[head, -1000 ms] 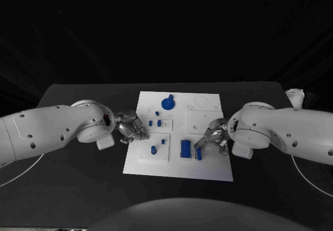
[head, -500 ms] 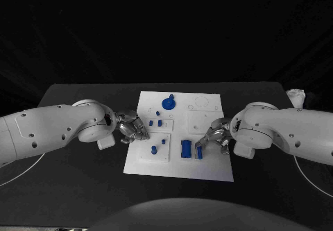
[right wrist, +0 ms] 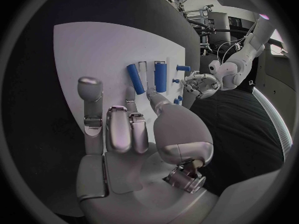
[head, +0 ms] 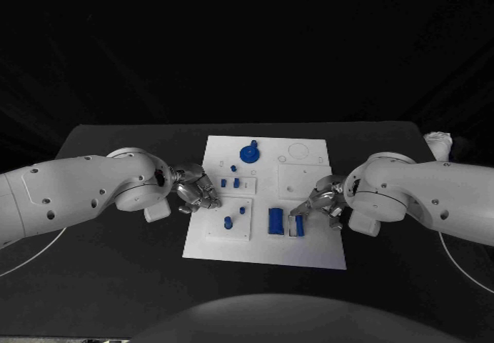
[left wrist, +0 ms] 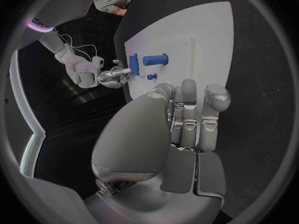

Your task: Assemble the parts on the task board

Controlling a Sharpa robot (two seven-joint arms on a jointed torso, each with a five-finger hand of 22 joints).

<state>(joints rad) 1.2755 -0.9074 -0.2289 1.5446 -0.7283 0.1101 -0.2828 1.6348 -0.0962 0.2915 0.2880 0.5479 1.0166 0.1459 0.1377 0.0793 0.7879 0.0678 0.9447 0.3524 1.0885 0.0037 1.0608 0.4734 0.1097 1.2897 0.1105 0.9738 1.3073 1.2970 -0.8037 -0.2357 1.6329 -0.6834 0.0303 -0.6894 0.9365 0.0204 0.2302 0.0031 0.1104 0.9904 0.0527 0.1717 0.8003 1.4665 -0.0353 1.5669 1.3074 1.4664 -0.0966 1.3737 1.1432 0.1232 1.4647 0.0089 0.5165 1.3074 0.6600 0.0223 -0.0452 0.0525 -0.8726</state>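
Hands sit at opposite edges of the task board [head: 309,251], which lies in the middle of the black table [head: 113,271]. My left hand [head: 195,193] is at the board's left edge, arm bent in from the side; from the left wrist camera I see its fingers [left wrist: 187,102] straight and side by side, thumb stretched forward alongside, nothing in them. My right hand [head: 321,204] is at the board's right edge, its fingertips close to a slim blue bar [head: 295,227]. On the right wrist camera one finger [right wrist: 90,97] stands apart from the rest, the others lie together, and the thumb reaches toward the bar; I cannot tell whether it touches. I see nothing gripped.

Board is white and flat. A wider blue block [head: 276,220] lies just left of the bar. A round blue piece [head: 249,152] sits near the far edge, with small blue pegs [head: 228,183] on the left half.
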